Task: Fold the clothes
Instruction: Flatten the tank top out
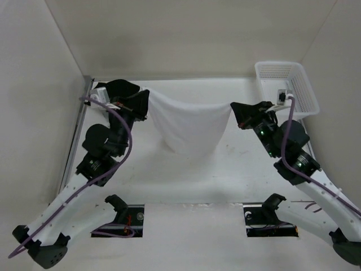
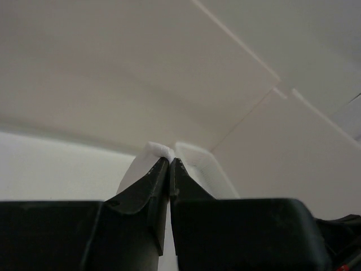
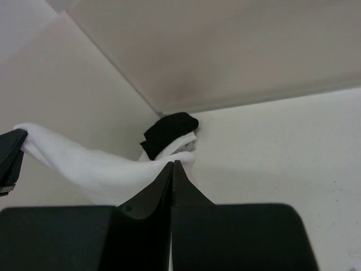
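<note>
Looking down from the overhead camera, I see the white top point(image 1: 189, 127) strung between my two tools above the far middle of the surface point(image 1: 225, 175). Its upper edge runs in a shallow sag from one side to the other, and the rest of the cloth hangs in a rounded pouch below. I cannot tell whether the lowest part touches the surface.

The left tool point(image 1: 146, 103) is clamped on the left end of that edge. On its wrist camera the fingers point(image 2: 155, 183) meet with a small tuft of white fabric poking out above the tips.

The right tool point(image 1: 233, 106) is pinched together on the right end. Its wrist view shows the cloth running from the closed tips off to the left.

A black-and-white folded pile point(image 3: 169, 132) sits in the far corner behind the cloth. A white mesh basket point(image 1: 302, 84) stands at the far right, just beyond the right arm.
</note>
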Motion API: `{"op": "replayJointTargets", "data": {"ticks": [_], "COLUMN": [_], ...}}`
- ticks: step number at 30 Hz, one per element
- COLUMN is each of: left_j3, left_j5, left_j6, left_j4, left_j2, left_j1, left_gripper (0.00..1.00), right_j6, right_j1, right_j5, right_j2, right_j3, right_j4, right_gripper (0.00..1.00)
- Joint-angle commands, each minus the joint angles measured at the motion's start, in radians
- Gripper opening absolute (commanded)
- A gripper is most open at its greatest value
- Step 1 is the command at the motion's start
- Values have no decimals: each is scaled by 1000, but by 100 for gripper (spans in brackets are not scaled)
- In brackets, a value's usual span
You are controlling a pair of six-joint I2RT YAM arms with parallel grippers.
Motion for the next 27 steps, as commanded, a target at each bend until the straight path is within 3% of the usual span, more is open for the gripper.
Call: {"op": "replayJointTargets", "data": {"ticks": [1,4,7,13,19,21,23,27], "left_j3": [56,73,76,99,500,649,692,497], "left_j5": [-117,-196,-222,-54,4,7,8,-6], "left_j6": [100,166,209,111,120,149,172,164], "left_j4": [-95,-81,-46,72,48,-15,-49,8], "left_j2": [-16,19,110,465,910,983,975,776], "left_j1": [-72,-122,-90,199,335,338,326,281], "left_gripper": [3,4,4,5,5,4,4,3], "right_j6": [-60,-62,-37,29,36,44,29,3], "right_j1": [56,21,-105,-281,-395,-409,-406,-351], "right_j5": [96,74,-31,-219,-231,-240,-240,-224], "right_j2": [-30,20,166,627,1082,1113,1060,828], "right_j3": [31,43,57,288,758,827,793,565], "right_j4": [-119,-108,-32,54,-123,-151,-131,-38], "right_gripper": [1,1,1,1,0,0,0,0]}}
